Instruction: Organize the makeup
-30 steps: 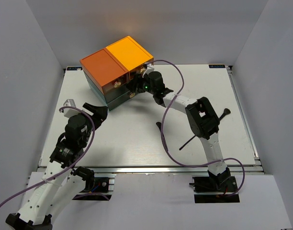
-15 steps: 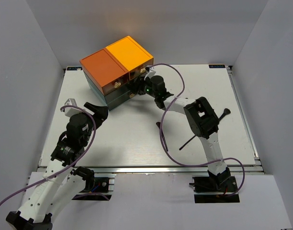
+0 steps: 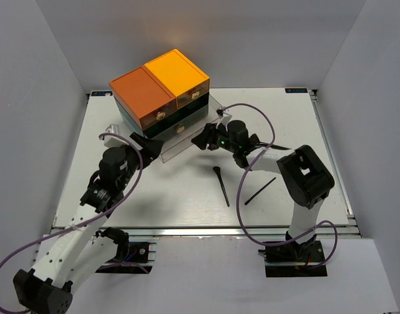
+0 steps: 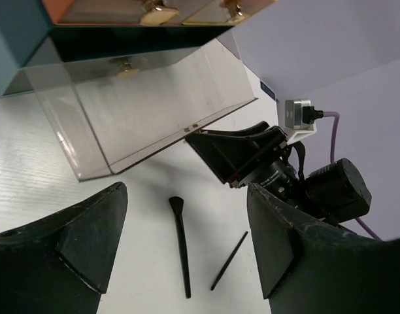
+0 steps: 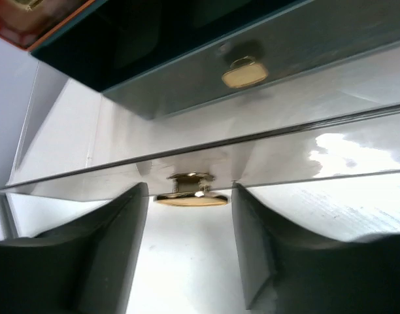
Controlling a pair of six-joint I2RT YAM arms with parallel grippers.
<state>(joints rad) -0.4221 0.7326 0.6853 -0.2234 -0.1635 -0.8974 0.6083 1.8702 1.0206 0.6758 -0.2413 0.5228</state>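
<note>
The right gripper [image 3: 203,140] has its two black fingers [image 5: 89,255] set on either side of a small, flat gold knob [image 5: 190,197]. In the right wrist view they appear to stand open around it. A small green light glows on the body just behind these fingers. The knob is fixed to the front wall of a clear, transparent plastic drawer [image 3: 180,140], which stands drawn out from the middle level of a dark-green drawer box with two orange-topped compartments [image 3: 157,88]. The box's left top is a deeper orange and its right top a yellower orange. Each upper compartment carries its own gold knob, and another gold knob sits on the dark-green drawer front just below the clear one. The left gripper [image 3: 146,147] hovers near the left corner of the clear drawer, its broad black fingers [image 4: 69,242] spread wide with nothing between them. The makeup in sight is two brushes lying flat on the white wood-grain table [image 3: 154,190], in front of the right gripper and apart from the drawer. One is a black-handled brush with a small flared head [image 3: 221,185], its head pointing towards the box. The other, a thinner black stick-like brush [image 3: 260,191], lies slanted to its right, not touching it. A purple cable [image 3: 252,108] loops from the right arm and, seen from above, passes between the two brushes.
</note>
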